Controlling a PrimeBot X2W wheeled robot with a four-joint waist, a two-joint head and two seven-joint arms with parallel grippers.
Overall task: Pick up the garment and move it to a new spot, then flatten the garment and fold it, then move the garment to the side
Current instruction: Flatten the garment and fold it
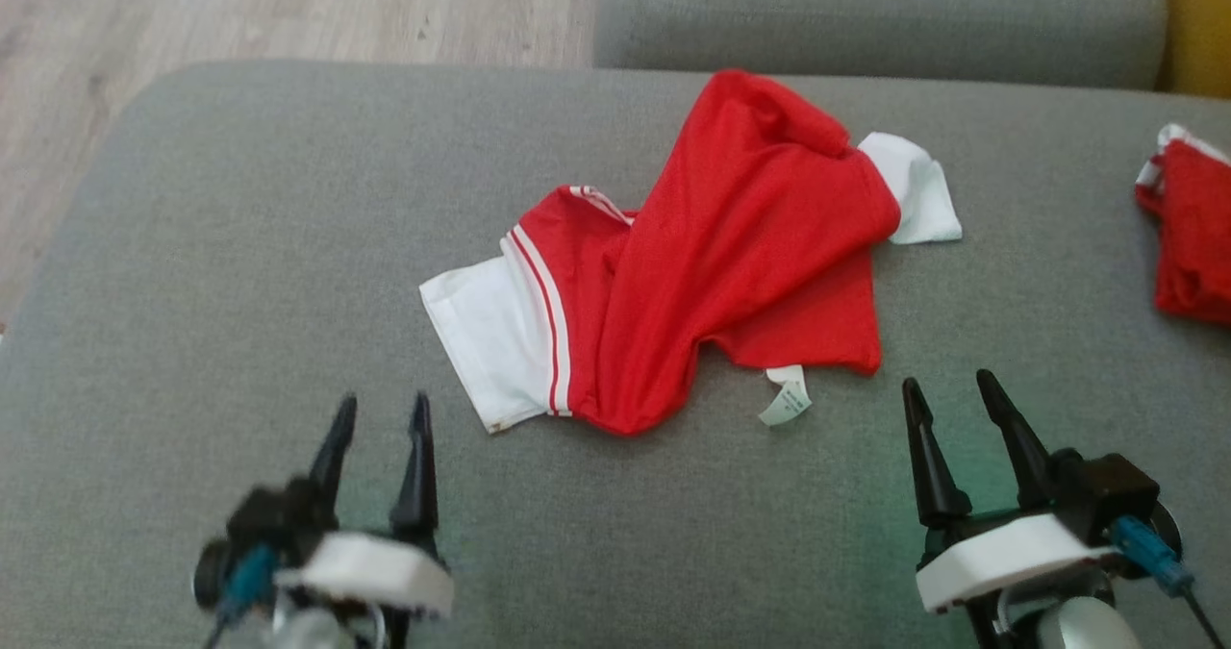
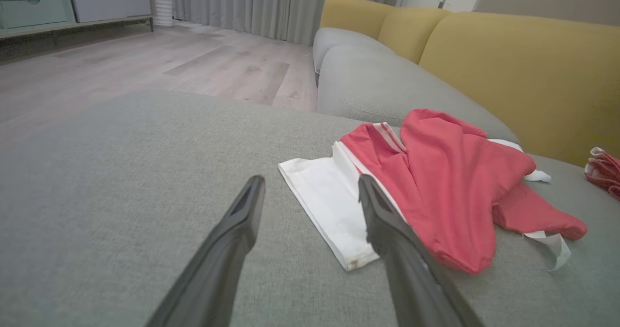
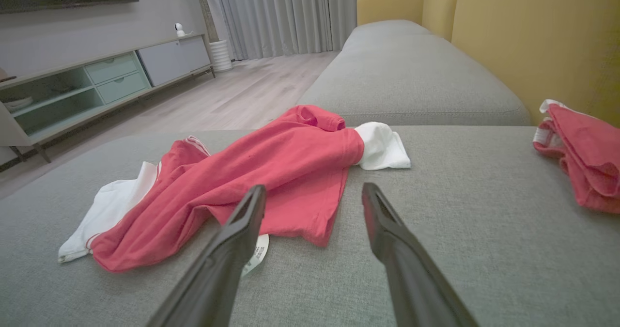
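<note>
Garment (image 1: 750, 236), red with white sleeves, crumpled, perhaps inside out, left fingers (image 1: 415, 476) and right fingers (image 1: 928, 466) spread, empty

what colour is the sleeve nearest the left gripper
White sleeve, with a thin red stripe; head view shows it best.

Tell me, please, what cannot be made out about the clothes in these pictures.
Print on the label: too small and blurred, head view.
The second red garment: cut off by the right edge, head view.
Full shape of the red and white garment: hidden under its own folds, all views.
</note>
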